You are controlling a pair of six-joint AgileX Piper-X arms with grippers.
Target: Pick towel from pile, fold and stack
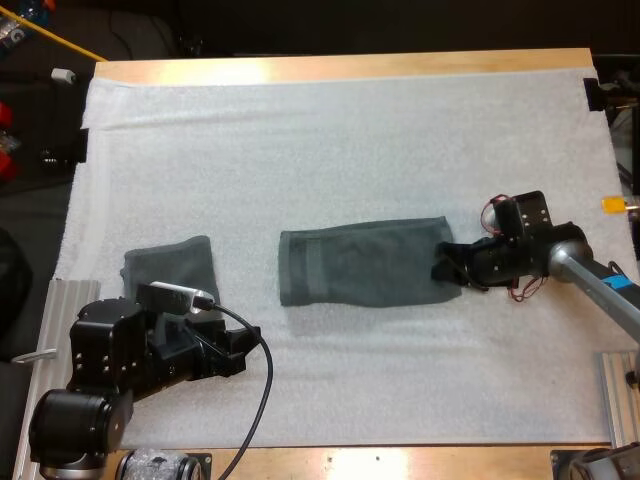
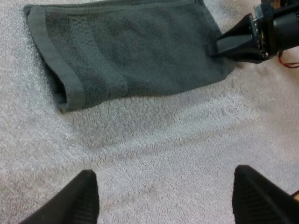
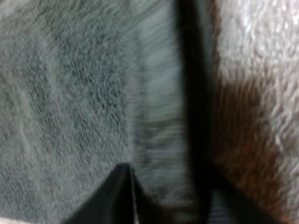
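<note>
At the middle of the mat (image 1: 350,140), one folded towel (image 1: 360,262) is laid flat, its right edge pinched in the jaws of the right gripper (image 1: 447,262). Left gripper (image 2: 163,172): jaws spread over bare mat, a second towel (image 1: 170,265) near.

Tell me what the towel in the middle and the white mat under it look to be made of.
Middle towel: looks like terry cloth, likely cotton, matte dark grey-green; looped pile and a flat woven band near one end show. White mat: seems soft foam or fleecy sheet, matte, with a fine pebbly texture; which one is unclear.
</note>
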